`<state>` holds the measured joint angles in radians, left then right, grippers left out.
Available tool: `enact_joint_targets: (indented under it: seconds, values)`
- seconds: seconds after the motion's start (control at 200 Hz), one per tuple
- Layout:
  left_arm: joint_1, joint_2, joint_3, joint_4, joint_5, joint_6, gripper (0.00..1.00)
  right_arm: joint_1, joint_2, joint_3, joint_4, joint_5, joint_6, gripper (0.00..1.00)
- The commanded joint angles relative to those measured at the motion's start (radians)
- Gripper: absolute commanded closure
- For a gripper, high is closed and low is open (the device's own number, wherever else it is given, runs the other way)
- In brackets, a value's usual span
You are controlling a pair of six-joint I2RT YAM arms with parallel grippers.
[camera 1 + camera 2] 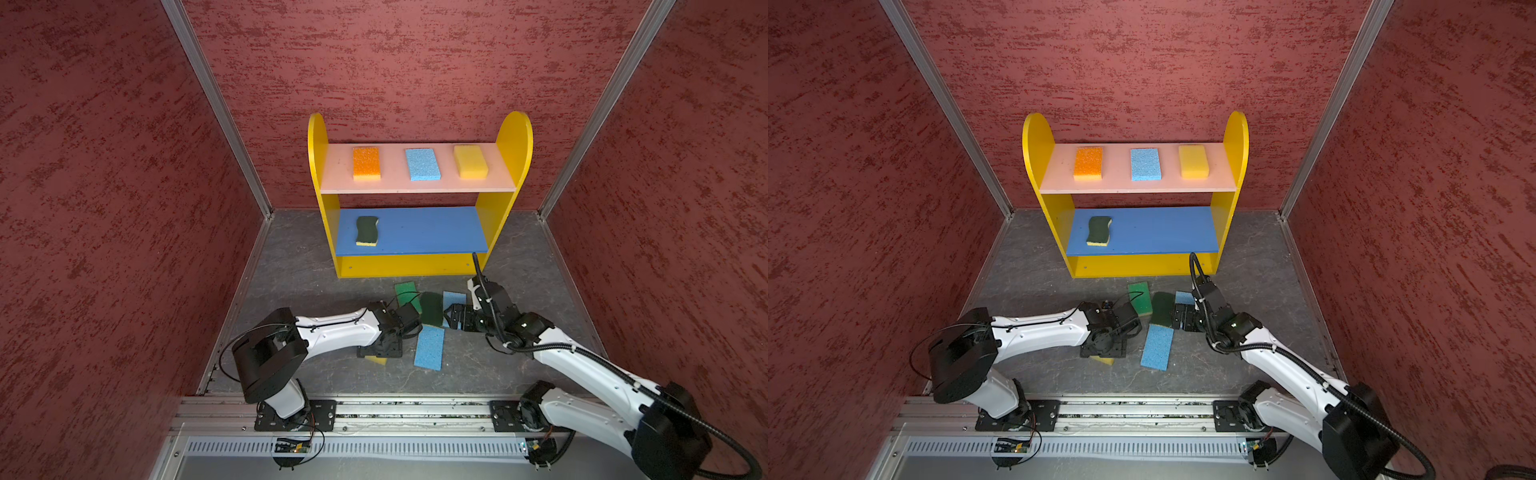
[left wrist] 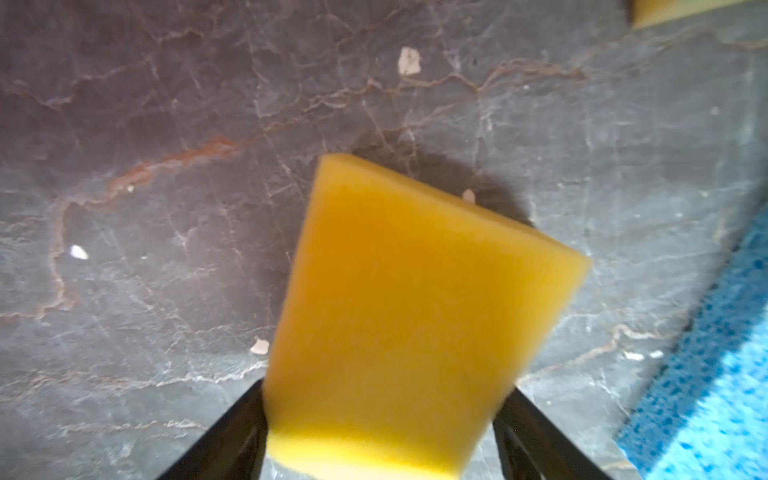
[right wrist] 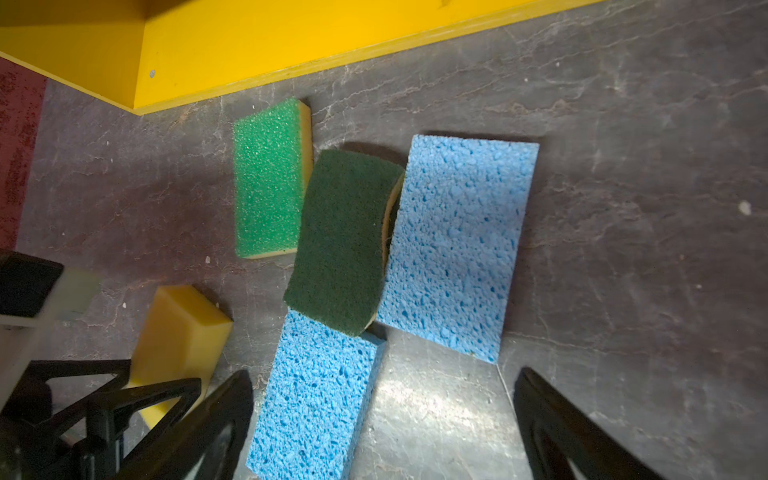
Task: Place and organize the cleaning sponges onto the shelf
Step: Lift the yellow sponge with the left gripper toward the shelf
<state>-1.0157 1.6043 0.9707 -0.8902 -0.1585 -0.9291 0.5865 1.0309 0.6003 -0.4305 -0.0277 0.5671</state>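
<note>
Overlapping | wavy felt-topped scourer (image 3: pixel 340 241) | porous blue sponge (image 3: pixel 316 395) | grainy green rectangle (image 3: pixel 268 178)

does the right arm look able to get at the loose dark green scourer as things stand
probably yes: the right hand is open close beside the dark green scourer, which lies uncovered, one end on a light blue sponge

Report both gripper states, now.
Left gripper: jaws straddle the yellow sponge; whether it grips cannot be told.
Right gripper: open, holding nothing.
</note>
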Motion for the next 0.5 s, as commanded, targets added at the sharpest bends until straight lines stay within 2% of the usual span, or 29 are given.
enact_joint_targets:
  seconds: [0.0, 0.281, 0.496]
  values:
    - [-0.012, -0.032, 0.035, -0.062, -0.021, 0.000, 0.11, -0.007, -0.023, -0.008, -0.016, 0.041, -0.014, 0.01]
    - [-0.027, -0.117, -0.084, 0.027, -0.015, 0.151, 0.04, -0.007, -0.004, -0.016, 0.006, 0.023, -0.001, 0.01]
    - [0.003, -0.152, -0.184, 0.153, 0.007, 0.284, 0.02, -0.007, -0.032, -0.016, -0.023, 0.042, 0.000, 0.01]
